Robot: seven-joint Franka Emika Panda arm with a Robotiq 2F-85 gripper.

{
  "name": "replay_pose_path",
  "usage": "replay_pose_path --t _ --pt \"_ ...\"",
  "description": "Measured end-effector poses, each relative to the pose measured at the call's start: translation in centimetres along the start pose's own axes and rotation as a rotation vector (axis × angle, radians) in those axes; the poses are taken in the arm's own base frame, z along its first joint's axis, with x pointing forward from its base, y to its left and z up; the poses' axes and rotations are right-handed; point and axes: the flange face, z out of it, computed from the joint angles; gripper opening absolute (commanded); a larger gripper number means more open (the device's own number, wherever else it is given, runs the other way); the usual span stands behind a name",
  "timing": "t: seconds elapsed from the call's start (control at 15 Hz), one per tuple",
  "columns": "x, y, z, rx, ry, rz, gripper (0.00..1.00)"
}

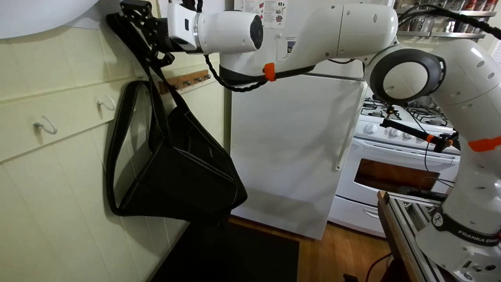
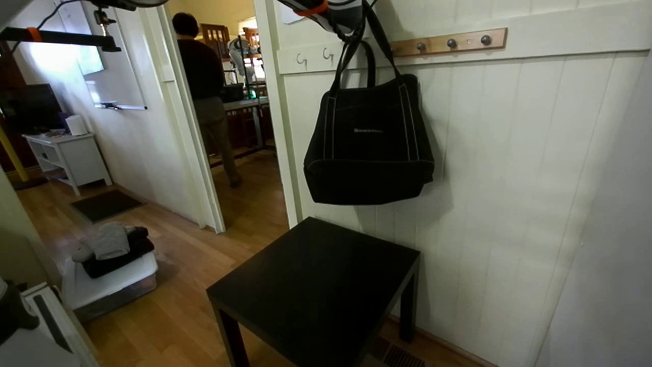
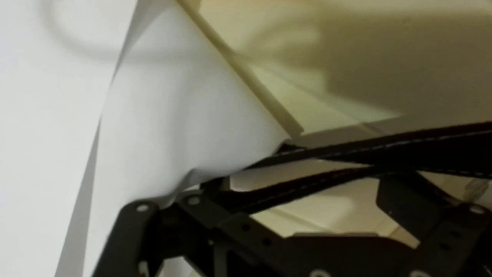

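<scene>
Wrist view | end effector (image 3: 303, 188): fingers (image 3: 242, 231) spread apart, black strap (image 3: 434, 154) crossing near tips | bag (image 2: 369, 145): in an exterior view, hanging beside wall (image 2: 509, 153), higher than black surface (image 2: 316, 288) | risk: unclamped strap could slip or snag, dropping bag.

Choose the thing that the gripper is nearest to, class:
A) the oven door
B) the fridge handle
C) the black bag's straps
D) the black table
C: the straps run right up to the gripper in the wrist view, and the black bag hangs below it in both exterior views.
</scene>
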Motion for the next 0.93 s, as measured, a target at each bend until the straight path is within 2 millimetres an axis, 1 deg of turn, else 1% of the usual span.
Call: replay_pose_path --t 0.27,0.47,0.73,0.93 --pt "1.6 0.7 -0.6 -0.053 0.089 0.04 1.0" --pt "2.5 0.7 -1.4 -0.096 0.168 0.058 1.0" --pt "2.4 0.2 -2.5 -0.146 0.254 0.063 1.0" --pt "2.2 -0.4 -2.8 -0.162 0.289 0.059 1.0"
